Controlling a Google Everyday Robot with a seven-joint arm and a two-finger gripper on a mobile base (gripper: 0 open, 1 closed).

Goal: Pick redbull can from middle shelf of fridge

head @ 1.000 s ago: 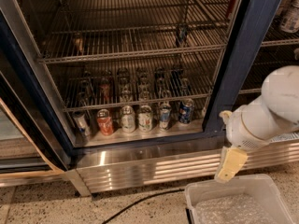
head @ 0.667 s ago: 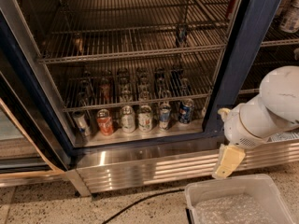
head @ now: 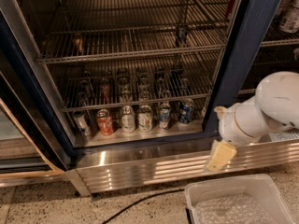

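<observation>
Hanging at the right of the frame, outside the fridge (head: 243, 55) and against its ribbed steel base, the gripper (head: 221, 156) points down above a plastic bin (head: 224, 184). I cannot tell whether it is open or closed. The redbull can (head: 181, 33) stands upright on the middle shelf (head: 117, 55), upper centre-right, well apart from the gripper. A row of cans (head: 145, 118) lines the bottom level.

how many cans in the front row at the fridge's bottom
6, left to right: silver can, red can, white-green can, white can, blue-silver can, blue can. More stand behind, partly hidden. The gripper hangs outside the fridge, lower right.
</observation>
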